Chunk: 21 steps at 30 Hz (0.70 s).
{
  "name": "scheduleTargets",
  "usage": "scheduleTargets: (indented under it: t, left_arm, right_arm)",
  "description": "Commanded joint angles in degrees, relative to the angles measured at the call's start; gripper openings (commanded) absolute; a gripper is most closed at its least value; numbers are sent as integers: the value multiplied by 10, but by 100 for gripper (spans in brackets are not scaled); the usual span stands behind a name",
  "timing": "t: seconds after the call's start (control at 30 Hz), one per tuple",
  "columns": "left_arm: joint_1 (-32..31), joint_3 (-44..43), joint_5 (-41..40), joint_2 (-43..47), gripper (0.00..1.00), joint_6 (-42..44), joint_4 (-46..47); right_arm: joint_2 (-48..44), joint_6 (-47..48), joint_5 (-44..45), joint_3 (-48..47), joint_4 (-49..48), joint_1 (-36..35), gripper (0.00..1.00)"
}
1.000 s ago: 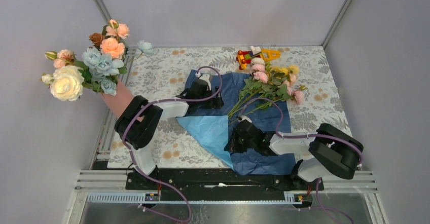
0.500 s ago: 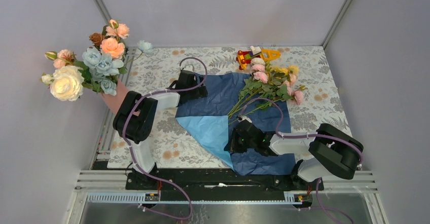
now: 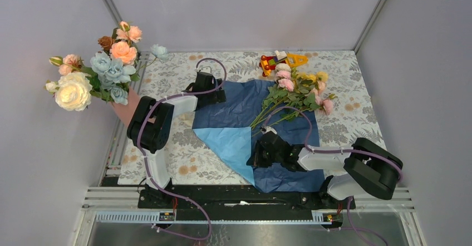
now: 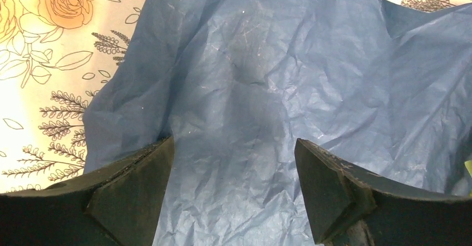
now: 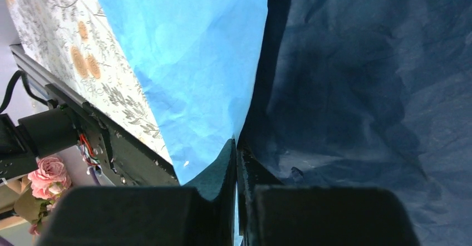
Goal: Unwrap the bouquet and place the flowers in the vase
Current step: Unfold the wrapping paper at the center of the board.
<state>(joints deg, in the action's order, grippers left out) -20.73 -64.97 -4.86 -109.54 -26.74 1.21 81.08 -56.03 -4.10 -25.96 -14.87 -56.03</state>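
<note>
The bouquet lies unwrapped. Its crinkled blue paper (image 3: pixel 245 109) is spread flat, navy side up, with a light-blue flap (image 3: pixel 231 143) folded over at the front. The flowers (image 3: pixel 300 93), small pink, yellow and cream roses on thin green stems, rest on the paper's back right part. My left gripper (image 3: pixel 214 94) hovers open over the paper's back left corner (image 4: pixel 245 62), nothing between its fingers. My right gripper (image 3: pixel 260 151) is shut on the paper's fold (image 5: pixel 236 140), where light blue meets navy. The salmon-pink vase (image 3: pixel 123 111) stands at the far left, half hidden by my left arm.
Large peach, dusty-blue and cream blooms (image 3: pixel 94 76) fill the vase and overhang the table's left edge. A red-and-yellow toy (image 3: pixel 281 61) sits at the back, just behind the roses. The floral tablecloth (image 3: pixel 172 79) covers the table; the frame rail (image 3: pixel 245 198) runs along the front.
My left gripper has drawn back left off the middle of the paper to its back left corner, staying open. The right gripper and the paper it holds have not moved.
</note>
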Motion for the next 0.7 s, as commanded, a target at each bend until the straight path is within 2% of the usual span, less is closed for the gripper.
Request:
scheduleTargets:
  t: [0.0, 0.17, 0.4, 0.67]
  left_arm:
    - [-8, -27, 25, 60, 87, 13, 10]
    - [-48, -28, 26, 126, 87, 24, -6]
    - [-83, 51, 34, 244, 87, -18, -8]
    - [-99, 167, 78, 365, 88, -53, -17]
  right_arm:
    - [-44, 41, 11, 2, 8, -5, 0]
    - [-73, 94, 15, -2, 9, -5, 0]
    - [-85, 177, 4, -28, 11, -17, 0]
    - [-59, 264, 28, -83, 21, -99, 0]
